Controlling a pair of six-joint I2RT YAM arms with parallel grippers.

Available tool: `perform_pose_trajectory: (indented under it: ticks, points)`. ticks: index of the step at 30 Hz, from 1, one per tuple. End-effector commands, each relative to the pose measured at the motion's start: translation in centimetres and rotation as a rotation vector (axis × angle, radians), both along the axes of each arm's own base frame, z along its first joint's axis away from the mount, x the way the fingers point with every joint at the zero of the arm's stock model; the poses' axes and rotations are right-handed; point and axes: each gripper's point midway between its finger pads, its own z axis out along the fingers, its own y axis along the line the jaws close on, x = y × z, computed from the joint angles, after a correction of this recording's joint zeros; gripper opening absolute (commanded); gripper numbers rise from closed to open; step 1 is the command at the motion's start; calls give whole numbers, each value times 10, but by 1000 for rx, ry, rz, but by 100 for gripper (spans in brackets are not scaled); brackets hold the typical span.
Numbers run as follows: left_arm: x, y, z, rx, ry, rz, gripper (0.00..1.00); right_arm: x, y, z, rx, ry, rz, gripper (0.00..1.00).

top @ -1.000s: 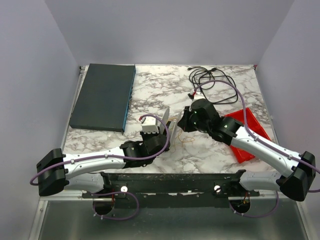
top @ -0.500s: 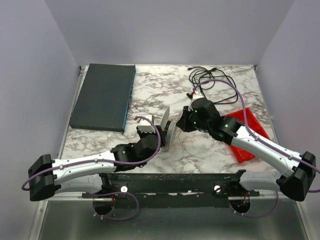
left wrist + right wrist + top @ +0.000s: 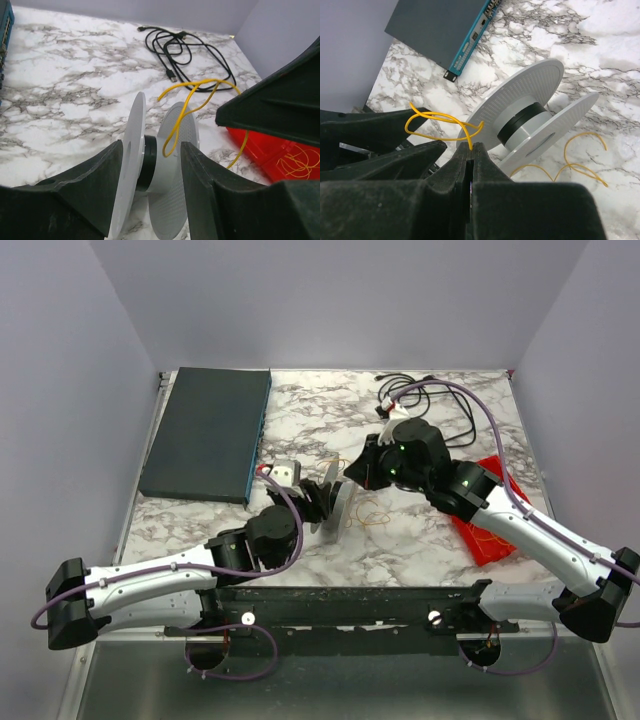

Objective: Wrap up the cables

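- Left gripper (image 3: 151, 150): I see its fingers about half open on either side of the yellow wire's free end, above the white spool (image 3: 520, 97). They do not hold the spool; it stands on edge, touching the marble tabletop (image 3: 300, 410).
- Right gripper (image 3: 471, 150): the fingers are pressed fully together and pinch the yellow wire (image 3: 185, 109) just beside the spool.
- Wire position: a loop sticks out in the air above the spool, not yet down on the black hub. The rest lies in loose curls on the marble just beside the spool.
- Risk 1: the strand is very fine. A pull at the wrong angle could drag it out of my pinch.
- Risk 2: the loop may ride off the flange's outer face instead of dropping into the channel.
- Risk 3: tension on the wire could twist the spool, which no gripper holds.
- Risk 4: the two grippers are very near each other, so a wide winding sweep could make them collide.
- Risk 5: the loose curls could knot or catch under a flange.
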Motion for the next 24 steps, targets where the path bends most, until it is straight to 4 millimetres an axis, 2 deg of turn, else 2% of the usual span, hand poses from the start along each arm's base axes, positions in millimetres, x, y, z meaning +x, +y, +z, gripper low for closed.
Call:
perform_pose_trajectory:
  ticks: [1, 3, 8, 11, 12, 17, 24]
  points:
    - [6, 4, 42, -72, -128, 25, 51, -12, 9, 11, 29, 22, 65, 1]
    - [9, 2, 52, -97, -158, 25, 48, -12, 10, 17, 44, 21, 68, 1]
    - [2, -19, 72, -114, -230, -103, 22, -13, 9, 35, 82, 0, 56, 1]
    - [-10, -37, 75, -80, -233, -244, 4, -4, -4, 47, 68, -42, -17, 1]
    - [-19, -44, 77, -84, -238, -315, 1, 1, -12, 50, 49, -61, -59, 1]
    - [-58, -59, 89, -89, -232, -581, 0, 21, -44, 60, -24, -141, -227, 1]
    - [-111, -74, 106, -119, -236, -908, 0, 29, -52, 57, -55, -172, -274, 1]
